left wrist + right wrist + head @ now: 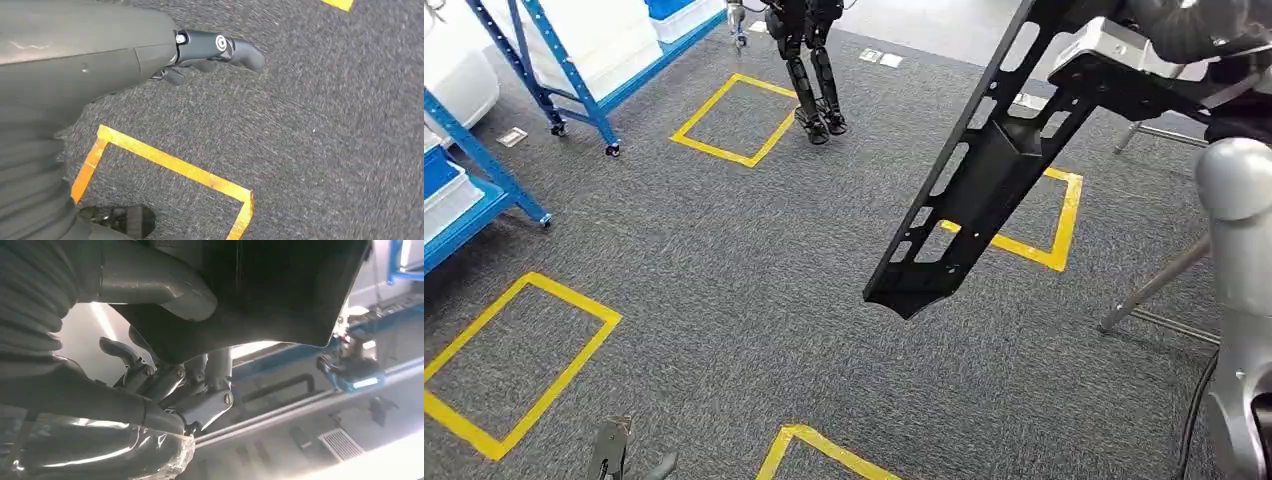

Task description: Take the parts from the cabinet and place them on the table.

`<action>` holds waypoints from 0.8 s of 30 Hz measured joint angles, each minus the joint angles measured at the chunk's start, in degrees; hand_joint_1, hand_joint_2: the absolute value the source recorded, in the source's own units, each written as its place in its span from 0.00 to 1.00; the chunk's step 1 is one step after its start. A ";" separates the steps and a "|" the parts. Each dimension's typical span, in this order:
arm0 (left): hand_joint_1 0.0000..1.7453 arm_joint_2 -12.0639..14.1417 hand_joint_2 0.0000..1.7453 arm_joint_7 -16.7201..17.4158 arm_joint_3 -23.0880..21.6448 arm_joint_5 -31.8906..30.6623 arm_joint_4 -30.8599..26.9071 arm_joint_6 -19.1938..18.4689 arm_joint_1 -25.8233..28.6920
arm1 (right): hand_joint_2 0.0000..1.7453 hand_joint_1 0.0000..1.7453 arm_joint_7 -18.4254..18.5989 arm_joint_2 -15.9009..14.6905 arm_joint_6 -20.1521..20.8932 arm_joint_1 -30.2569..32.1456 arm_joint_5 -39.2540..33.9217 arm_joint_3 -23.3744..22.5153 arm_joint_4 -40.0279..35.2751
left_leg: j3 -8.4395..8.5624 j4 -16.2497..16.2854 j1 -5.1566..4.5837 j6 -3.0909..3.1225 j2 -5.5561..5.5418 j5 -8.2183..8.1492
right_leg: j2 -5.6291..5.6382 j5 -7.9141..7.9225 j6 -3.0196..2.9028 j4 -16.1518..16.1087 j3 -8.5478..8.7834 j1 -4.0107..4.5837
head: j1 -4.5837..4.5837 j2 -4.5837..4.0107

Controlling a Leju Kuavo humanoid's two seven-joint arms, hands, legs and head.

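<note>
A long black slotted part [984, 190] hangs slanting over the grey carpet, its lower end pointing down and to the left. My right hand [1139, 75] grips its upper end at the top right. Close up, the thick grey thumb [160, 290] lies across the dark part [260, 295], with the darker fingers [200, 390] on its other side. My left hand [614, 452] hangs low at the bottom edge and holds nothing. In the left wrist view that left hand [210, 52] is over bare carpet, thumb stretched out and fingers loosely bent.
Blue shelf racks [534, 70] with white bins stand at the left and back left. Another humanoid's black legs [814, 80] stand at the back. Yellow tape squares [734, 115] mark the carpet. Slanted metal legs [1154, 290] rise at the right.
</note>
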 joint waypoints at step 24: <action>0.00 -0.53 1.00 1.38 -3.00 -2.35 -0.02 -0.35 -0.85 | 1.00 1.00 2.14 -8.94 0.20 1.10 -4.00 -0.39 0.28 | 8.24 -17.68 -1.19 1.79 7.18 8.06 | -3.51 0.24 1.62 0.28 -0.96 1.97 | 0.87 0.00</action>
